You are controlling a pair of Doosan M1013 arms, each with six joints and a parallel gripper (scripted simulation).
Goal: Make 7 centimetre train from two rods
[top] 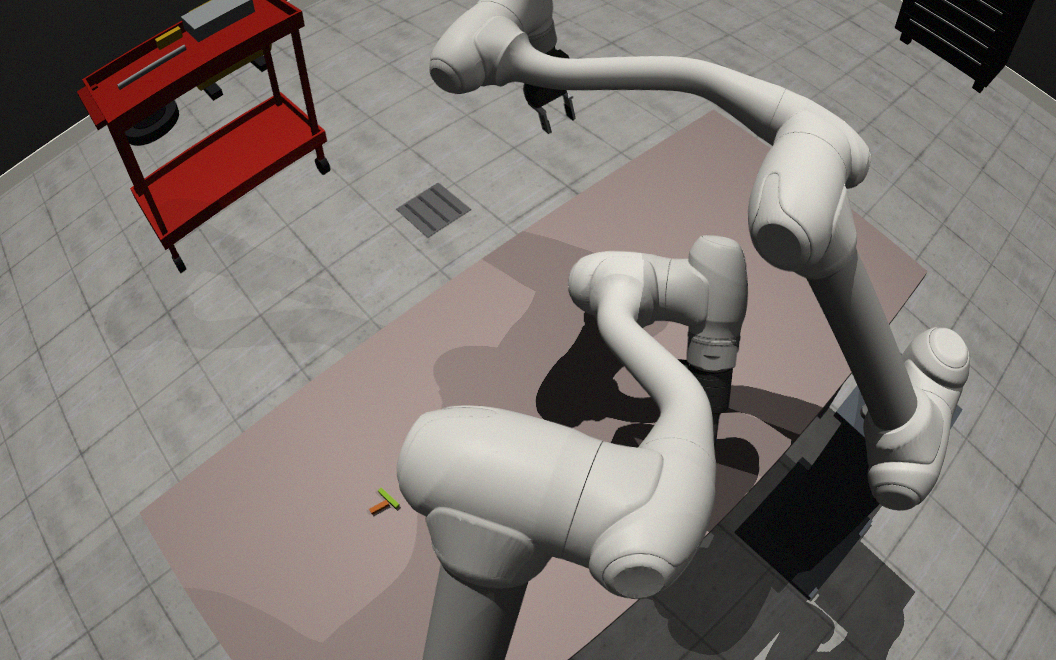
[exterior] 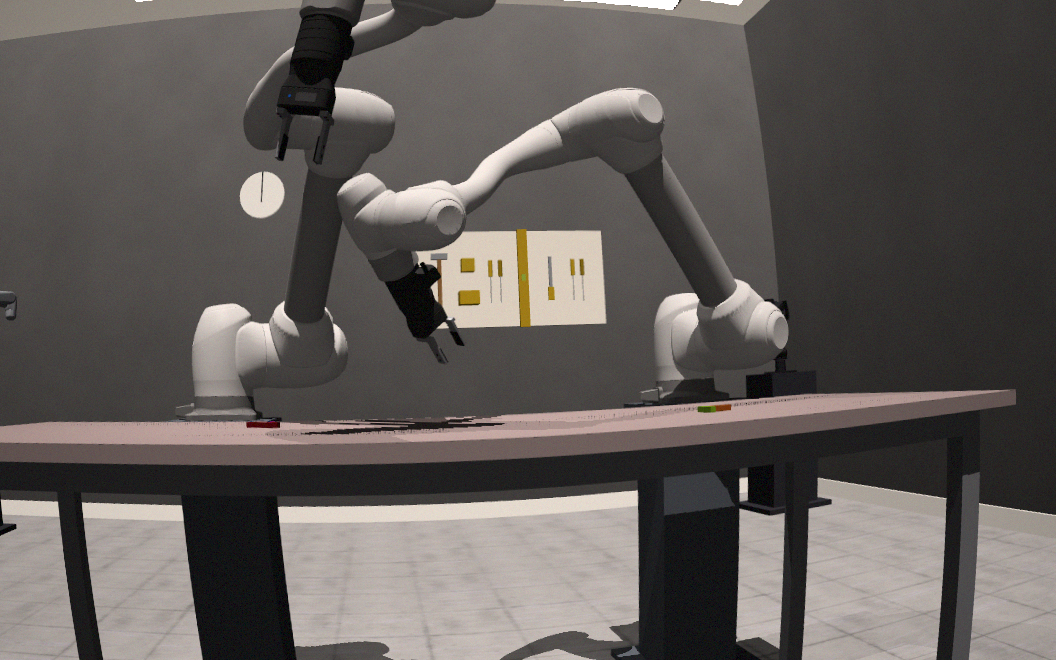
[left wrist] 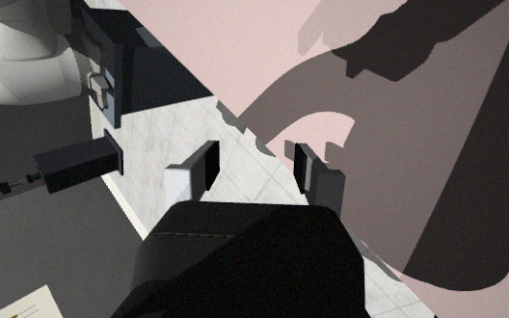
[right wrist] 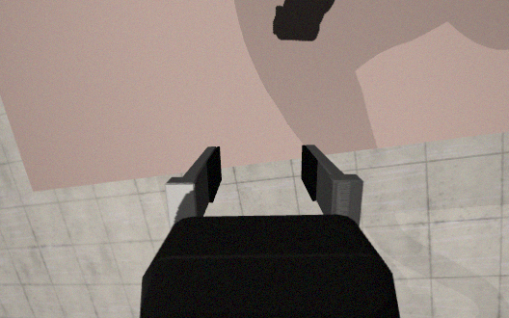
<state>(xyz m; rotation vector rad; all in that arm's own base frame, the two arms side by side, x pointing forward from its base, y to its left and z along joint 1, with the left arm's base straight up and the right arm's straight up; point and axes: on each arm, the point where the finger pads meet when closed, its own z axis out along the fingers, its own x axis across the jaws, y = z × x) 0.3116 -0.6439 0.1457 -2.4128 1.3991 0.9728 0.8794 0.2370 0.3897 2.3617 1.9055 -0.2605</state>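
Two tools wide open, train not yet begun

Observed from the room: the left tool (top: 717,424) (exterior: 452,350) (left wrist: 256,157) is spread fully and has hold of nothing. It hangs tilted above the counter (top: 311,459) (exterior: 516,449) (left wrist: 454,145) (right wrist: 117,96), near the edge on the arms' side. The right tool (top: 558,121) (exterior: 300,157) (right wrist: 260,162) is equally wide and empty, raised high, past the counter's long edge in the top view.

Rods: a lime rod (top: 388,498) (exterior: 707,409) and an orange rod (top: 379,508) (exterior: 721,407) lie flat, set at an angle, one end of the orange at or very near the lime's side. A red rod (exterior: 262,424) lies well apart, toward the right arm's end; the arms probably hide it from above. A thin strip behind it is too small to identify.

Interpretation: the lime and orange placement looks incidental. They are not in line, and together they would make nine. Red alone has the right length but breaks the two-rod rule. Lime needs magenta, or orange needs grey; I cannot make out either partner. Both tools presumably stand high to keep clear of the rods. Next, likely: find the partner, then part the angled pair without nudging them into a second train.
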